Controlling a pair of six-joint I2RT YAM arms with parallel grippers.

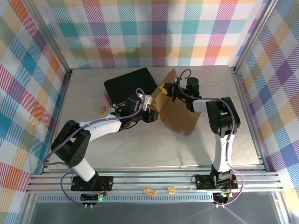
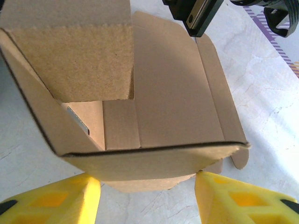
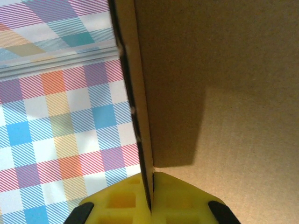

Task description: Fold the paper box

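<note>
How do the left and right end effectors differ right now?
Left end effector is open, fingers apart either side of the paper box's near end; right end effector is shut, pinching a box panel's edge. Left sits at the box's left side, right at its far edge. Both have yellow fingers.

Brown paper box (image 1: 176,113), black case (image 1: 130,84), pale marbled table (image 1: 140,150) — pastel plaid walls (image 1: 154,28).

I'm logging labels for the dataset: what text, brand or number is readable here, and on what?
None readable. The paper box is plain brown cardboard, the black case shows no label, and the small orange pieces on the front rail are too small to read.
</note>
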